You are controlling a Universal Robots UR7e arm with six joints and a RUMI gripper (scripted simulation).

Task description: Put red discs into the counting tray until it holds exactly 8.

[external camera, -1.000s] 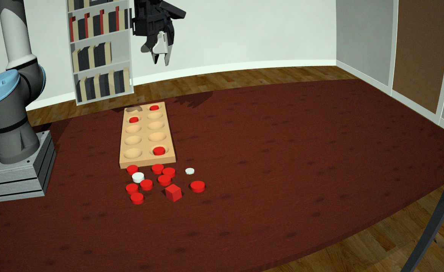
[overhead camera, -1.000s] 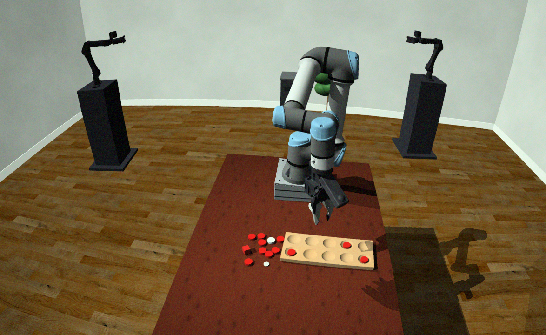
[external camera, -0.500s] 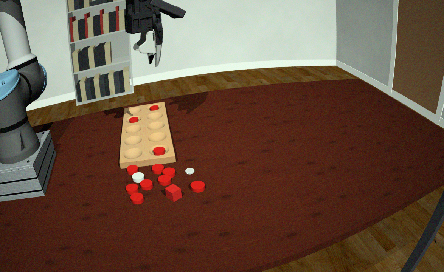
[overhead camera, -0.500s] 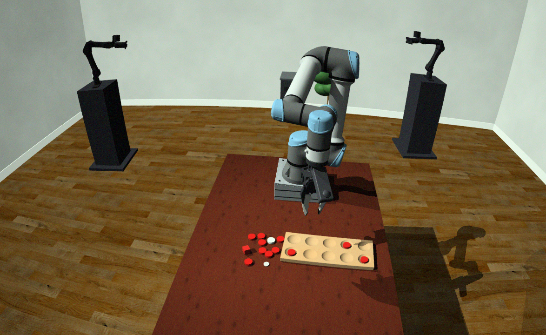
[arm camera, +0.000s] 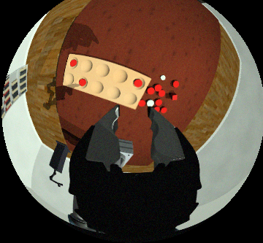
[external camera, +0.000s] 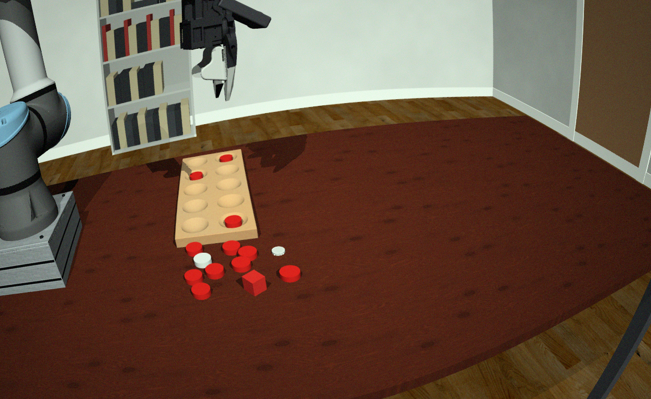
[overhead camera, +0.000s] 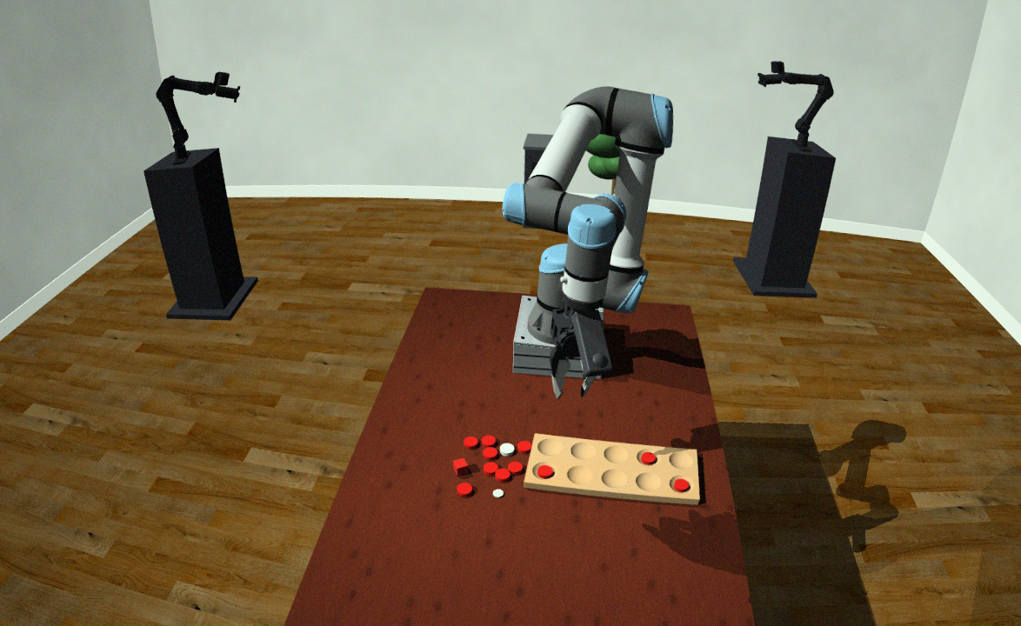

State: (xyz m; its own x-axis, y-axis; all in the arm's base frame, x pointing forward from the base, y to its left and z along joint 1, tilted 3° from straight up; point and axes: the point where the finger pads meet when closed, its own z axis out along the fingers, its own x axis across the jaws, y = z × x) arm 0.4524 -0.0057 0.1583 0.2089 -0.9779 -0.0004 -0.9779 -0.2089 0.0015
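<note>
Top view: one wooden counting tray [overhead camera: 611,496] [external camera: 212,197] [arm camera: 106,79], ten pockets in two rows of five, is set flat on a dark red table top [overhead camera: 498,560] [external camera: 417,247] [arm camera: 146,24]. Three pockets are filled with one red disc each; seven are unfilled. Of the row farther from the arm's base [overhead camera: 533,359] [external camera: 25,272], both end pockets are occupied; of the nearer row, one pocket, next to the end. The claw [overhead camera: 570,395] [external camera: 222,98] [arm camera: 134,106] is held above the table, between base and tray, fingers parted, nothing gripped.

Exterior view: eight loose red discs are scattered off one short end of the tray, the outermost disc [overhead camera: 464,489] [external camera: 289,273] [arm camera: 176,84] being set apart. Among or beside them are found one red cube [overhead camera: 460,466] [external camera: 254,282] [arm camera: 174,97], one larger white disc [overhead camera: 506,449] [external camera: 202,260] [arm camera: 150,103] and one smaller white disc [overhead camera: 497,492] [external camera: 278,251] [arm camera: 163,77]. The claw is raised well clear of the tray, pointed downward.

Wrist view: a gap is seen between the two dark fingers; some loose discs are shown near one fingertip.
</note>
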